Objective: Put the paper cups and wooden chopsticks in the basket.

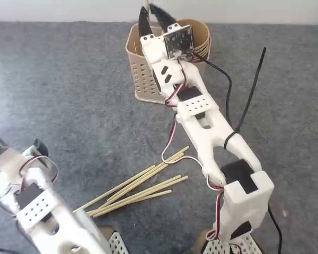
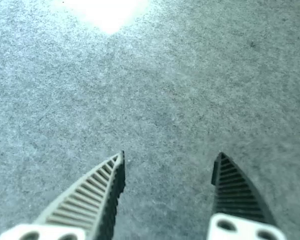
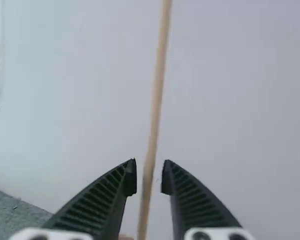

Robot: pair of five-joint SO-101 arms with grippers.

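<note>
Several wooden chopsticks (image 1: 138, 188) lie in a loose bundle on the grey carpet between the two arm bases. The beige slotted basket (image 1: 143, 74) stands at the back, with brown paper cups (image 1: 200, 36) inside it. My right gripper (image 1: 151, 18) sits above the basket's far rim, opening around one upright wooden chopstick (image 3: 155, 100) that rises between its narrowly parted fingers (image 3: 115, 200) against the white wall. My left gripper (image 2: 167, 160) is open over bare carpet at the front left, with nothing between its fingers.
The right arm (image 1: 212, 132) stretches from its front base across the middle to the basket, with black cables (image 1: 249, 100) looping beside it. The left arm (image 1: 37, 201) sits low at the front left corner. Open carpet lies left of the basket.
</note>
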